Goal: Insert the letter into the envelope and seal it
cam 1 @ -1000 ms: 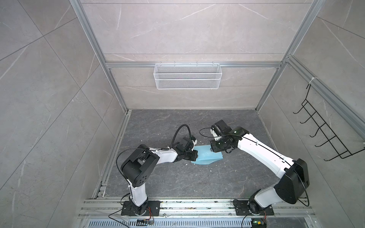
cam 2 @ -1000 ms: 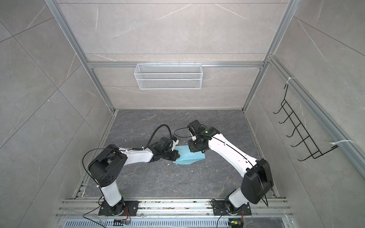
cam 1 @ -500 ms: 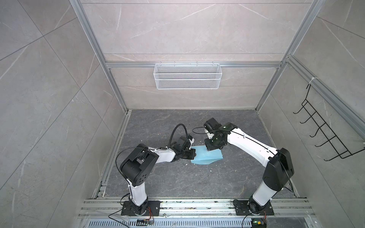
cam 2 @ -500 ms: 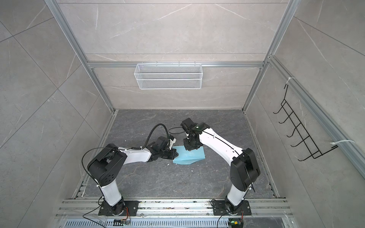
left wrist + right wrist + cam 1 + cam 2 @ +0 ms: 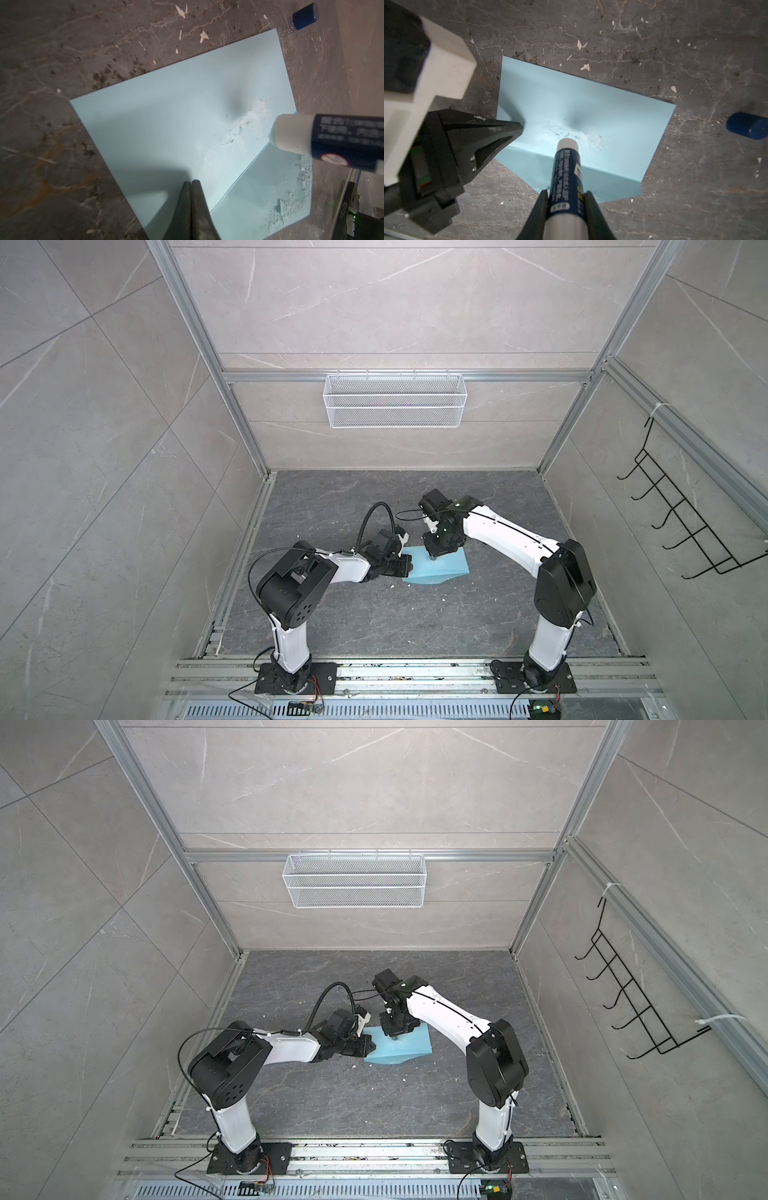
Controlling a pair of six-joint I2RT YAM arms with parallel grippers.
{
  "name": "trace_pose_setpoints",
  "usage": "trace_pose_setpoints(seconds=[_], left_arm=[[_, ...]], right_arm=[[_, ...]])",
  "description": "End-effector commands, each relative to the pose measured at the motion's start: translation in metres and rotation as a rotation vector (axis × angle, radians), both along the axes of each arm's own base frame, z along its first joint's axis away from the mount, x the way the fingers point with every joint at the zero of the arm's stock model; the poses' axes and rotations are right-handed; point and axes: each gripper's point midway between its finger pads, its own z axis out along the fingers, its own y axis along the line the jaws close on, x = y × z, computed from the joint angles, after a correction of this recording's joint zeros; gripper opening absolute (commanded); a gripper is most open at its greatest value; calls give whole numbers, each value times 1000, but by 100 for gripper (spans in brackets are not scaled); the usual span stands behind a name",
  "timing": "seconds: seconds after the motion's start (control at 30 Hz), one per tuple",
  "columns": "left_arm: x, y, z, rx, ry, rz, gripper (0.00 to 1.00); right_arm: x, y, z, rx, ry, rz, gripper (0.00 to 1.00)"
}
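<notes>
The light blue envelope [image 5: 446, 572] [image 5: 409, 1048] lies flat on the grey floor, its pointed flap [image 5: 591, 182] [image 5: 270, 187] folded open. White glue smears [image 5: 247, 122] sit on the body near the fold and on the flap. My left gripper [image 5: 409, 570] [image 5: 371, 1048] [image 5: 191, 182] is shut, its tips resting on the envelope's left edge. My right gripper [image 5: 566, 192] [image 5: 434, 556] is shut on a dark blue glue stick [image 5: 566, 166] [image 5: 332, 141]. Its white tip hangs just over the fold line; I cannot tell whether it touches. The letter is hidden.
The glue stick's dark blue cap [image 5: 747, 125] [image 5: 305, 15] lies on the floor beyond the envelope's far end. White scraps [image 5: 390, 585] dot the floor. A wire basket [image 5: 395, 406] hangs on the back wall, a black hook rack [image 5: 685, 522] on the right wall.
My right arm has swung left with the glue stick, from the envelope's right end to over its middle. My left gripper has stayed at the left edge.
</notes>
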Motion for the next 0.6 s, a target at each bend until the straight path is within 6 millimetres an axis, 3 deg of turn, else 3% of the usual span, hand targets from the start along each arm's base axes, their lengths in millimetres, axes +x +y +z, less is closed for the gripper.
trace_pose_setpoints(seconds=[0.0, 0.57], left_arm=[[-6, 8, -18, 37, 37, 18, 0], [-8, 10, -21, 37, 43, 23, 0]], right_arm=[[5, 10, 0, 12, -4, 13, 0], [12, 18, -21, 5, 13, 10, 0]])
